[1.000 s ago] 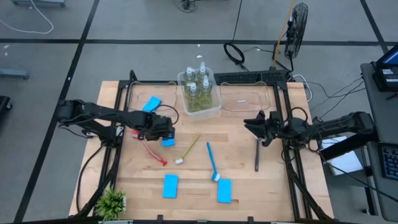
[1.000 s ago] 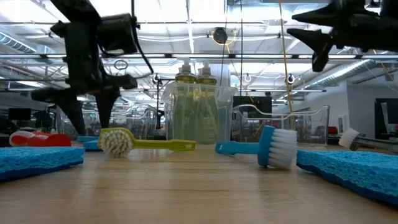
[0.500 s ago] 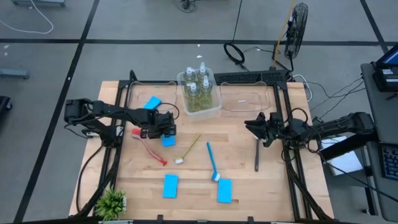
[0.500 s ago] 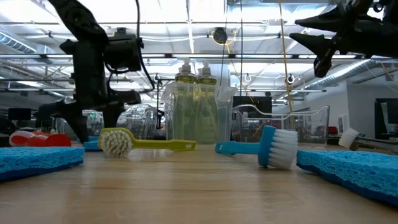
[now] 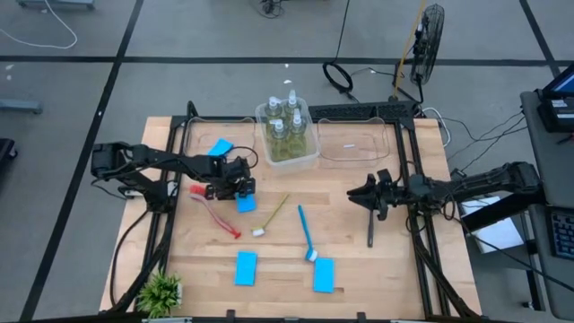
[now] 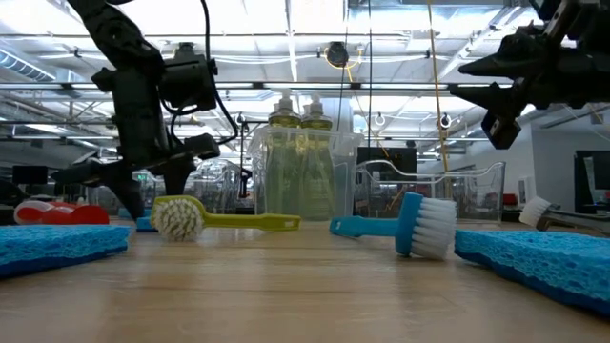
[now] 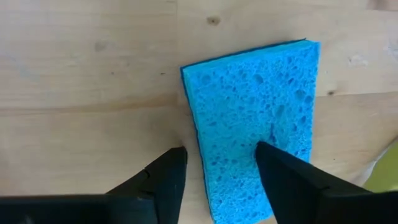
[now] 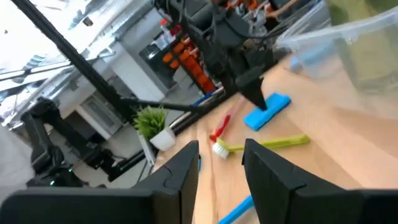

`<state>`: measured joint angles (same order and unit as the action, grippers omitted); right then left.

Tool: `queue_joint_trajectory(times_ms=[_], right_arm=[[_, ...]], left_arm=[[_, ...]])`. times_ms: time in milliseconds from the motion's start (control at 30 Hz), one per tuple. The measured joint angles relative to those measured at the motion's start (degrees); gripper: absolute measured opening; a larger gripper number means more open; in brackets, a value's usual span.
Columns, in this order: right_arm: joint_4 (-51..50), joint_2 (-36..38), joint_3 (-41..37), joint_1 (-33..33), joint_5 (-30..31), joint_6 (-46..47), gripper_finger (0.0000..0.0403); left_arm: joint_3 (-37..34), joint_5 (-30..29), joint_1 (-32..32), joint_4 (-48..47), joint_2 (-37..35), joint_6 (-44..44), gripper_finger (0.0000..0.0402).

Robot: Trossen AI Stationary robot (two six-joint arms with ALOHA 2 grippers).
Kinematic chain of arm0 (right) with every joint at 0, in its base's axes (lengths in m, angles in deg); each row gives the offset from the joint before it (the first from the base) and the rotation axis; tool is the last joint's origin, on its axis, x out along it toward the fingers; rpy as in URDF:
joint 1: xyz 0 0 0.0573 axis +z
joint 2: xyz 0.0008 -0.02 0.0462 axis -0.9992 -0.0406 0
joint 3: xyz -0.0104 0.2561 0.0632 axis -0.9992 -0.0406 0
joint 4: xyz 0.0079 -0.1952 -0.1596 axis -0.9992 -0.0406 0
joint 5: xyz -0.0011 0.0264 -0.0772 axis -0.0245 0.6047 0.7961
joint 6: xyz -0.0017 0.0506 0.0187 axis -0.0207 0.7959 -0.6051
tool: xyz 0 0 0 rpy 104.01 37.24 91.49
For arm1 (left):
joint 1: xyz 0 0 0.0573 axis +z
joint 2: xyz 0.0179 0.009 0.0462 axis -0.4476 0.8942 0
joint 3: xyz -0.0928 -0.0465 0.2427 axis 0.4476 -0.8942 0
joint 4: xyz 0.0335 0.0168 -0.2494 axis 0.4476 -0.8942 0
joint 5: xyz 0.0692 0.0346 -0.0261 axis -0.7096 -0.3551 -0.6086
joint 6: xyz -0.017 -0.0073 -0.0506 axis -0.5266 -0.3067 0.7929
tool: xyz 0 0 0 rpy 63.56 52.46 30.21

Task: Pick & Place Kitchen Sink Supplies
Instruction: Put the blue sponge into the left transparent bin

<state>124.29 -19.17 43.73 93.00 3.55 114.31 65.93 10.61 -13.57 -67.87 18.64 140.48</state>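
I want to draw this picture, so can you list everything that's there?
bottles: four, clear with yellow-green liquid, in the middle bin
bins: three, clear, in a row at the table's far edge
sponges: four, blue; one in the left bin, one at the left pincer, two on the table near the blue brush's head
brushes: four, lying on the table; red, yellow-green, blue, dark grey
plant: one, green, at a table corner
table: one, light wood
left pincer: open, down over a sponge's edge
right pincer: open, empty, in the air above the dark grey brush
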Motion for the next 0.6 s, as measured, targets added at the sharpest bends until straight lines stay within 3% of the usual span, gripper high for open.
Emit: queue_joint_trajectory(times_ms=[167,433,600], right_arm=[[0.31,0.02,0.05,0.00,-0.12,0.15,0.0114],[0.33,0.02,0.22,0.00,-0.08,0.17,0.0114],[0.32,0.02,0.25,0.00,-0.05,0.12,0.0114]], left_arm=[[-0.02,-0.86,0.00,0.22,0.04,-0.55,0.0138],[-0.03,-5.58,-0.02,0.39,0.07,-2.32,0.0016],[-0.03,-6.46,-0.41,0.24,0.07,-3.03,0.0010]])
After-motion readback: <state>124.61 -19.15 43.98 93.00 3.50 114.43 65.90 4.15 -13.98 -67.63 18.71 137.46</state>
